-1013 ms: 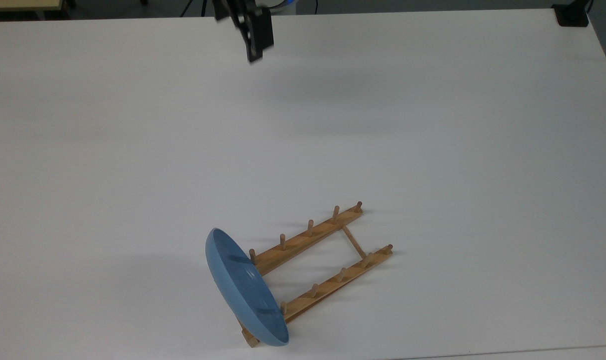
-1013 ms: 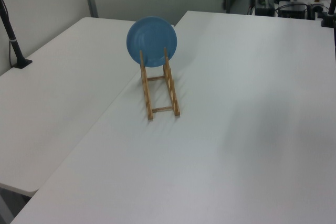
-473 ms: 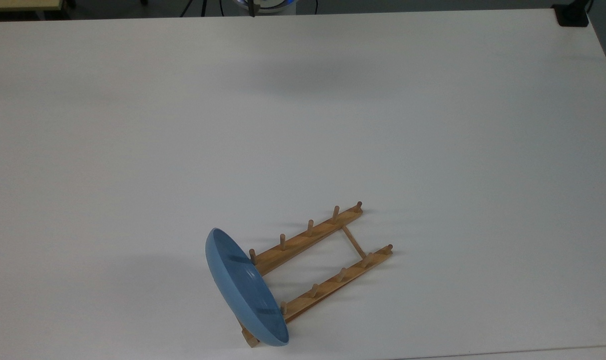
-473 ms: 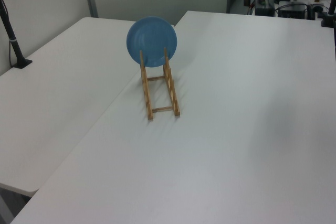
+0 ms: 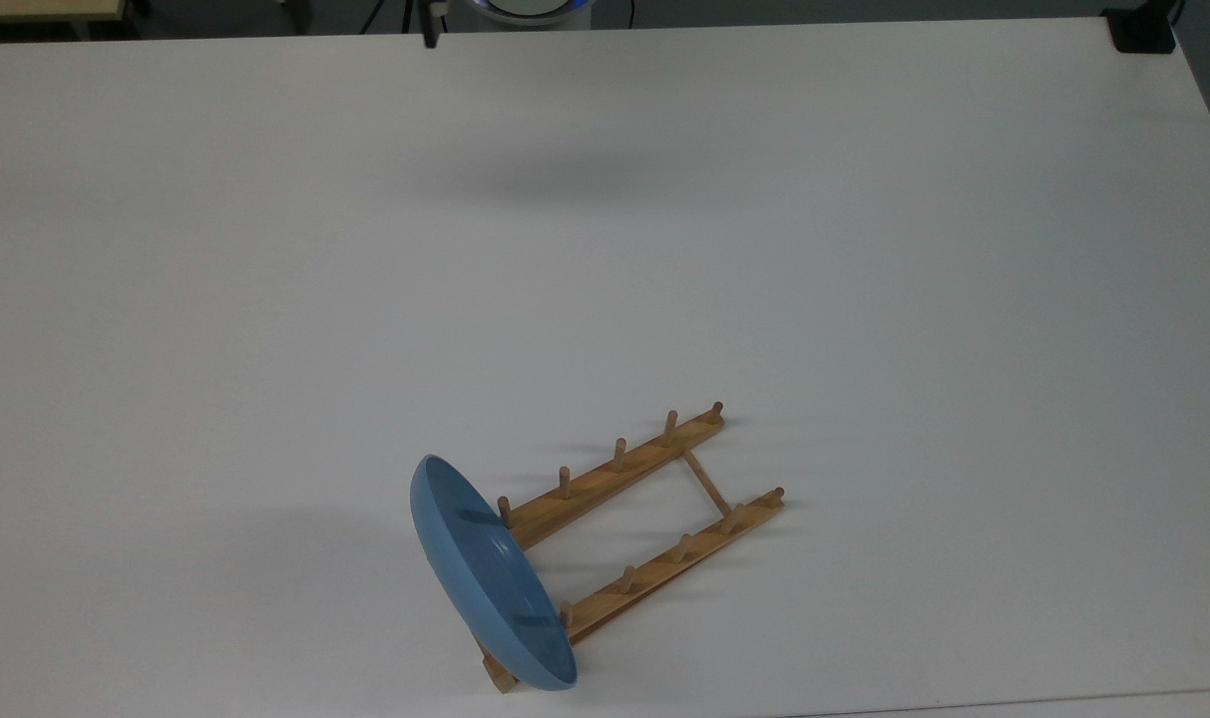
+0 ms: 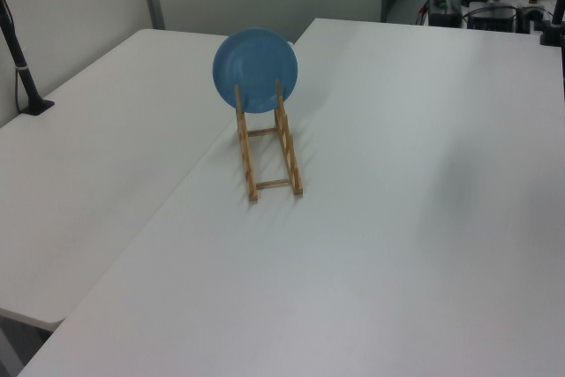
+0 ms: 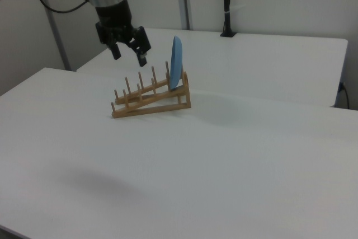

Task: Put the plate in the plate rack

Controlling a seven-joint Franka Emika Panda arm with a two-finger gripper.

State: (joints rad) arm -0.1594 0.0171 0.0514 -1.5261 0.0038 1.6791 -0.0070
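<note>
A: Item one, the plate (image 5: 490, 578). Location?

B: On edge in the rack (image 5: 644, 524), in the end slot, leaning slightly against the last pegs. In the right view it sits at the rack's raised end (image 7: 178, 70). The pegs on either side hold it upright; that is the purpose of the slot.

A: Item two, the rack.

B: Wooden, two rails, pegs along each, crossbar between. It rests on the white table (image 5: 864, 249). The remaining slots hold nothing.

A: Item three, the gripper (image 7: 127, 48). Condition?

B: Jaws apart, nothing between them. The plate lies beyond and below the jaws in the right view, well apart, no contact. The arm hangs high above the table, near its edge.

A: Reason for that posture?

B: Judged as a release posture: fingers spread and lifted away so they cannot knock the plate over.

A: Task status?

B: By appearance, done. Plate is seated and stands unaided.

A: Risk noted?

B: The lean is slight; a nudge to the rack could tip it.
</note>
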